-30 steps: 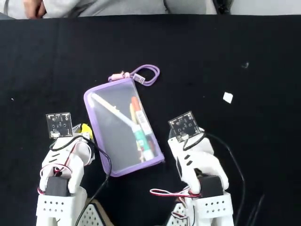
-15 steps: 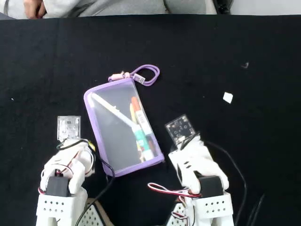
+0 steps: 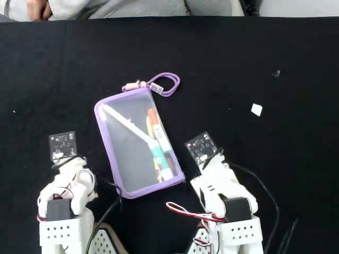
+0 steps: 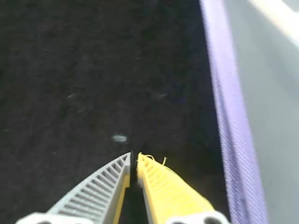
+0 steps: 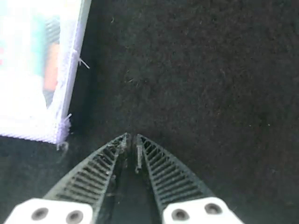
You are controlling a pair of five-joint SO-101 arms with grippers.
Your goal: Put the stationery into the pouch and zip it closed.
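A clear pouch (image 3: 139, 143) with purple trim lies flat mid-table, its zipper pull and loop (image 3: 159, 83) at the far end. Pens and markers (image 3: 158, 145) sit inside it. My left gripper (image 4: 133, 161) is shut with nothing in it, over bare cloth beside the pouch's purple edge (image 4: 231, 126). My right gripper (image 5: 131, 140) is shut and empty, just off the pouch's near corner (image 5: 58, 128). In the high view the left arm (image 3: 63, 182) stands left of the pouch and the right arm (image 3: 220, 185) right of it.
Black cloth (image 3: 265, 63) covers the table. A small white scrap (image 3: 257, 109) lies at the right. Cables (image 3: 185, 214) trail between the arm bases near the front edge.
The left arm has pulled back and swung left, away from the pouch. The right arm has drawn back slightly toward its base. The pouch has not moved.
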